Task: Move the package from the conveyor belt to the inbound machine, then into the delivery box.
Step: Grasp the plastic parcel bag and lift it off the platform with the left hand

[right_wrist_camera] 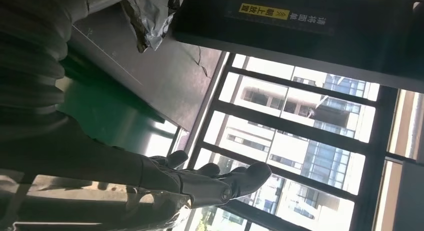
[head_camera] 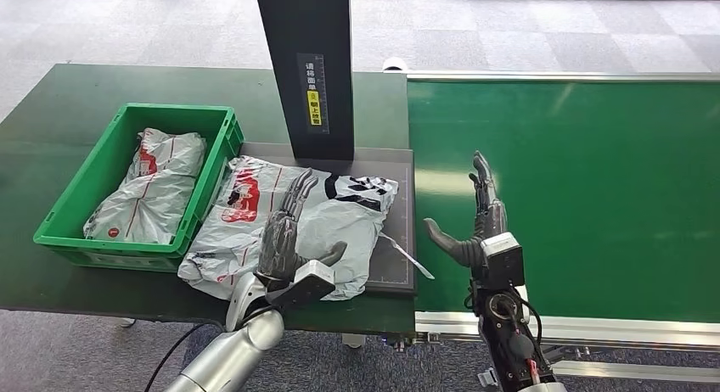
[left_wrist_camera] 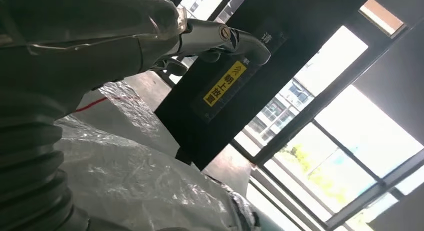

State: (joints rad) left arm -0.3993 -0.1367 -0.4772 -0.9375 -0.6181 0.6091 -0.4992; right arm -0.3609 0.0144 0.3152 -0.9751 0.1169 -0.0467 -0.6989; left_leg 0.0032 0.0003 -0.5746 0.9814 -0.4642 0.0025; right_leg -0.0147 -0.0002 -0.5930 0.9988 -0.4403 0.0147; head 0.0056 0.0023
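A grey plastic package [head_camera: 340, 214] with red and black print lies flat on the dark plate of the inbound machine [head_camera: 397, 265], its left end hanging over the table. My left hand [head_camera: 287, 231] moves open above the package with fingers pointing upward; in the left wrist view the package [left_wrist_camera: 135, 181] lies just under the hand [left_wrist_camera: 100, 36]. My right hand [head_camera: 480, 218] hovers open over the green conveyor belt [head_camera: 594, 180], right of the plate, holding nothing. In the right wrist view the right hand [right_wrist_camera: 200, 183] is empty, with a corner of the package [right_wrist_camera: 150, 16] beyond.
A green delivery box [head_camera: 102, 176] stands left of the package with another grey package [head_camera: 153, 188] inside. The machine's black post [head_camera: 310, 61] with a yellow label rises behind the plate. The dark green table [head_camera: 51, 129] runs left; the belt's metal edge [head_camera: 594, 328] is near me.
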